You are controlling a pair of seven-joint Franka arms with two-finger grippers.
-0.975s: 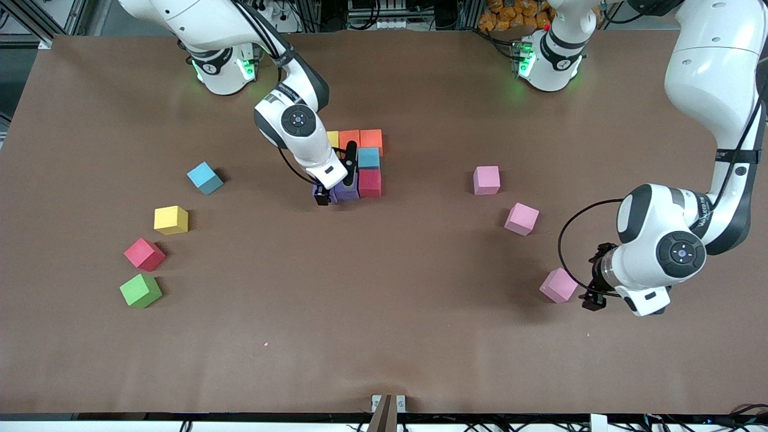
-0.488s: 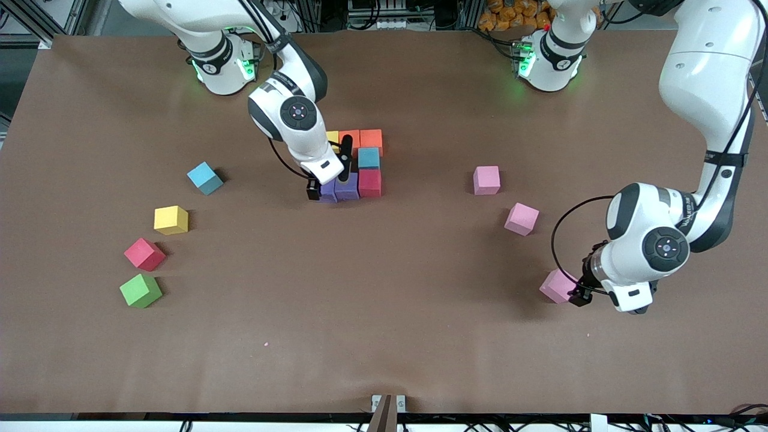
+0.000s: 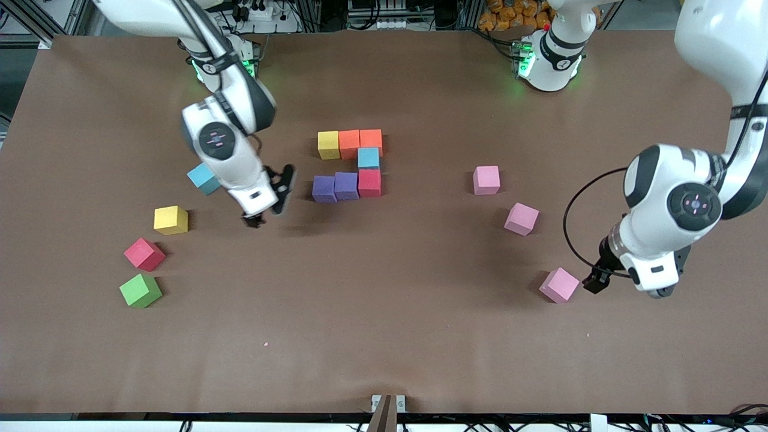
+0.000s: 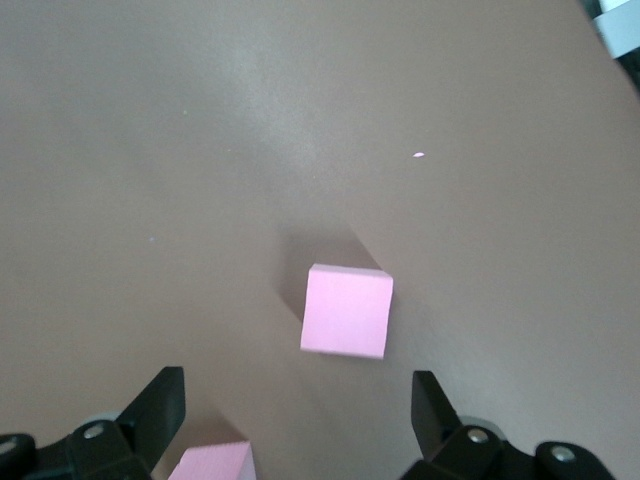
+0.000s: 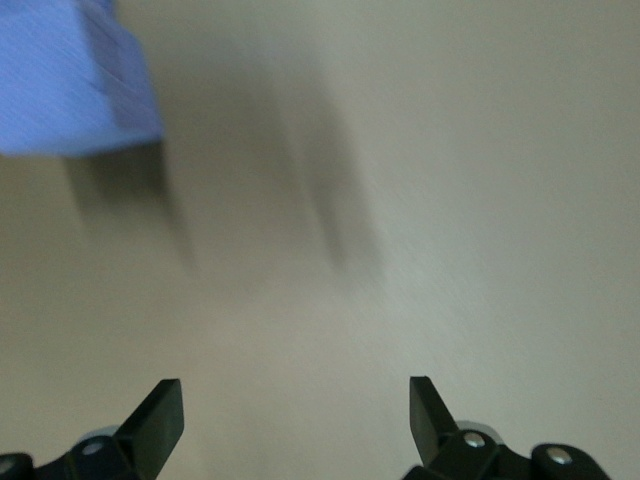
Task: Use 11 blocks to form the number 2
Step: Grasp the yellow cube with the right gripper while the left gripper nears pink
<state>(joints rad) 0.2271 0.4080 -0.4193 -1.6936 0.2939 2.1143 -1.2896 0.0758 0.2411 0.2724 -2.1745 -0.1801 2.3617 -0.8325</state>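
The right gripper (image 3: 268, 201), jaws wide and empty, partly hides a light blue foam cube (image 3: 202, 179). The left gripper (image 4: 297, 405), also wide, hangs beside a pink foam cube (image 3: 559, 285); its far finger seems hidden in the front view.

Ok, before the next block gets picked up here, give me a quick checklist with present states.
1. Right gripper open, empty: ok.
2. Left gripper open, empty: ok.
3. Partial digit has seven touching cubes, top three rows done: ok.
4. Two purple blocks sit flush with the red block: ok.
5. Left gripper is beside the nearest pink block, not yet over it: not ok.
6. Spare blocks near the right arm, such as the yellow block, lie apart with room around them: ok.
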